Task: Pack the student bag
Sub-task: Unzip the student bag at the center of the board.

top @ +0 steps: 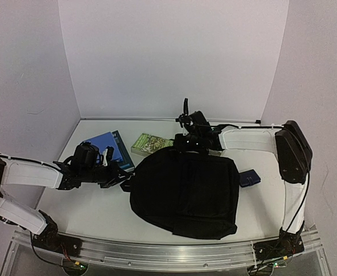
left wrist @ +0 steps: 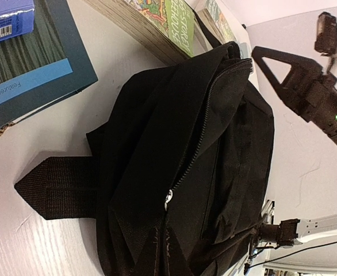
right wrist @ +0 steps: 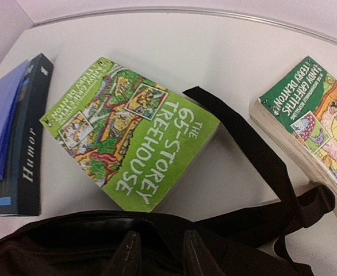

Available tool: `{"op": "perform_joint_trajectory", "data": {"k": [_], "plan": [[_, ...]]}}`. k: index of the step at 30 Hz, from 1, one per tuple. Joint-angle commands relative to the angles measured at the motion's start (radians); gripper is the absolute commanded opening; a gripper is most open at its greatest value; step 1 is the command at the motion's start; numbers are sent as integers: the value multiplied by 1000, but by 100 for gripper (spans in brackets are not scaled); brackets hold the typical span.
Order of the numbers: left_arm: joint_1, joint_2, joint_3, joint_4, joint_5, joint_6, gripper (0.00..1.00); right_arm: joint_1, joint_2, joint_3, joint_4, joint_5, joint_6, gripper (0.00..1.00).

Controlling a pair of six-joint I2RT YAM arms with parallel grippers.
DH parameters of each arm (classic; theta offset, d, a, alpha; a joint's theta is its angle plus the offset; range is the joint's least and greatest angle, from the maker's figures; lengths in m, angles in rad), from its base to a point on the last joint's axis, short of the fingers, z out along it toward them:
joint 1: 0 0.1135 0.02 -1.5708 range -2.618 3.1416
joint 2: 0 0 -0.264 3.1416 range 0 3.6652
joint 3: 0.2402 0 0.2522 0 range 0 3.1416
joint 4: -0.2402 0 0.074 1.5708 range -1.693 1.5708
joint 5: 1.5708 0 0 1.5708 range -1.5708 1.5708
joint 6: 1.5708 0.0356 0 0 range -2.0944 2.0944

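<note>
The student bag (top: pixel 186 192), a big black backpack, lies flat in the middle of the white table. My left gripper (top: pixel 124 178) is at its left corner, and the left wrist view shows its dark fingers (left wrist: pixel 151 253) pinched shut on the fabric just below the silver zipper pull (left wrist: pixel 168 198). The zipper (left wrist: pixel 214 98) runs open toward the far end. My right gripper (right wrist: pixel 161 233) hovers over the bag's top edge, jaws apart and holding nothing, with black fabric beneath. A black strap (right wrist: pixel 243 144) trails across the table.
A green Treehouse paperback (right wrist: pixel 134 132) lies just beyond the bag's top, another green paperback (right wrist: pixel 312 138) to its right, and stacked blue and dark books (top: pixel 108 146) to the left. A small dark blue pouch (top: pixel 249 177) sits right of the bag. White walls enclose the table.
</note>
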Motion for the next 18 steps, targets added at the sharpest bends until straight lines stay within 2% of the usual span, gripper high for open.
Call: {"op": "perform_joint_trajectory", "data": {"k": [1, 6, 9, 12, 18], "plan": [[3, 16, 8, 27, 15, 5, 0, -8, -143, -19, 40, -168, -106, 53], [3, 37, 15, 32, 25, 8, 0, 1, -150, -21, 35, -457, -185, 74], [3, 45, 17, 37, 29, 8, 0, 16, -119, -7, 18, -413, -200, 81], [3, 49, 18, 40, 33, 5, 0, 17, -62, 41, -26, -341, -199, 82], [3, 51, 26, 37, 37, 3, 0, 34, 20, 103, -42, -306, -233, 85]]}}
